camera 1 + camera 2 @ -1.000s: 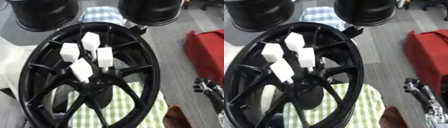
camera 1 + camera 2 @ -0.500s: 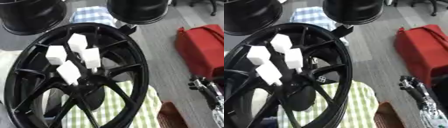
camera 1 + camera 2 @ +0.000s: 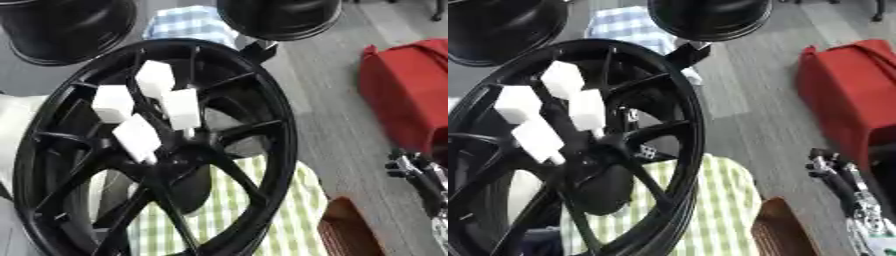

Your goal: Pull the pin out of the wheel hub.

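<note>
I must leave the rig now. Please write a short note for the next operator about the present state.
Right hand: low at the right edge, away from the wheel, holding nothing; whether its fingers are open I cannot tell.
Left hand: not in view.
Wheel hub: black, spoked, standing tilted over a green checked cloth.
Four white block-headed pins stand in the hub centre.
Done: none pulled yet, it seems.
Left: bring a hand to a pin and pull it out.

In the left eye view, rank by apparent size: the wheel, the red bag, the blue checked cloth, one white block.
1. Wheel, filling most of the view.
2. Red bag, cut off by the right edge, so its full size is unsure.
3. Blue checked cloth, partly hidden and farther away.
4. White block.
</note>
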